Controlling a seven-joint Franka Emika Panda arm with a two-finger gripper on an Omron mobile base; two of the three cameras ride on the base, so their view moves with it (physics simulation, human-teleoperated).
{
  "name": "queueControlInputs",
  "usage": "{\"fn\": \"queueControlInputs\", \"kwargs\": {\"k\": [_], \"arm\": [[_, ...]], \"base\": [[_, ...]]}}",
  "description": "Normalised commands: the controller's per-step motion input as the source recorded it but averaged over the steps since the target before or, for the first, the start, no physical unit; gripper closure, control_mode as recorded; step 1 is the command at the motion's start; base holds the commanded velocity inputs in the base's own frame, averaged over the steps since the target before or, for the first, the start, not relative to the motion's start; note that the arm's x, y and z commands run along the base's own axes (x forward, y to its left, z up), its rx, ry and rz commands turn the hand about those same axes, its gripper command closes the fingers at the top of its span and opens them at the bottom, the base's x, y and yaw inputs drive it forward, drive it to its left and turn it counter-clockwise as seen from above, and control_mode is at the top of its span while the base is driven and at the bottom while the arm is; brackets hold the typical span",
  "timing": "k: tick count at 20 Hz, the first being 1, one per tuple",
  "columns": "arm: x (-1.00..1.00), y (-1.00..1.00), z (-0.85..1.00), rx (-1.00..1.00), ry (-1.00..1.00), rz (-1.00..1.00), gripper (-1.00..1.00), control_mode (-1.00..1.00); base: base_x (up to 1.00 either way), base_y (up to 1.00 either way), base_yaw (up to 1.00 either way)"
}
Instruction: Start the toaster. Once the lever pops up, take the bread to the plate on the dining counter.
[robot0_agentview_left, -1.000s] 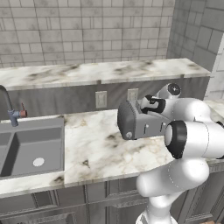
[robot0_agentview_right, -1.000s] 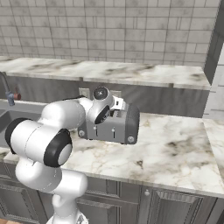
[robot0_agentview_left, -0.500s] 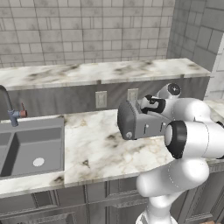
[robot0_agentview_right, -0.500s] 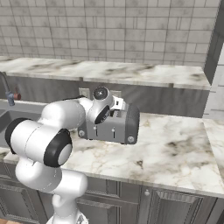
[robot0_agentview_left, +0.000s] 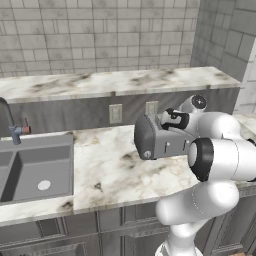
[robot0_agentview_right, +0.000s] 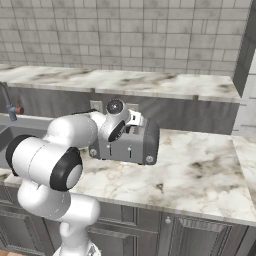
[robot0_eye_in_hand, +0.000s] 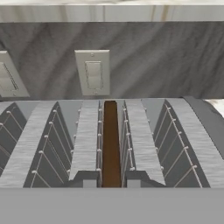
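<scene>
The grey toaster (robot0_agentview_left: 160, 142) (robot0_agentview_right: 132, 145) stands on the marble worktop, against the grey panel under the dining counter (robot0_agentview_left: 115, 82) (robot0_agentview_right: 125, 80). My gripper (robot0_eye_in_hand: 110, 180) points down into the toaster's (robot0_eye_in_hand: 43, 144) top, above its middle slot. The dark brown bread (robot0_eye_in_hand: 111, 144) stands on edge in that slot. One fingertip sits on each side of the slice, and the gripper is shut on it. In the base views my hand (robot0_agentview_left: 175, 120) (robot0_agentview_right: 131, 120) rests right over the toaster's top. The plate is out of view.
A sink (robot0_agentview_left: 35, 165) with a faucet (robot0_agentview_left: 10, 120) lies to the left of the toaster. Wall outlets (robot0_eye_in_hand: 93, 72) (robot0_agentview_left: 115, 113) sit in the grey panel behind it. Bare worktop (robot0_agentview_right: 200, 170) stretches to the right, and tiled walls stand behind.
</scene>
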Motion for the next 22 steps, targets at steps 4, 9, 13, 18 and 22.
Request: {"fn": "queueControlInputs", "kwargs": {"k": [4, 9, 13, 18, 22], "arm": [[0.00, 0.00, 0.00, 0.00, 0.00, 0.00, 1.00, -1.00], [0.00, 0.00, 0.00, 0.00, 0.00, 0.00, 1.00, -1.00], [0.00, 0.00, 0.00, 0.00, 0.00, 0.00, 1.00, -1.00], [0.00, 0.00, 0.00, 0.00, -0.01, 0.00, 1.00, -1.00], [-0.07, 0.00, 0.27, 0.00, -0.11, 0.00, 1.00, -1.00]], "base": [[0.00, 0.00, 0.00], [0.00, 0.00, 0.00], [0.00, 0.00, 0.00], [0.00, 0.00, 0.00], [0.00, 0.00, 0.00]]}}
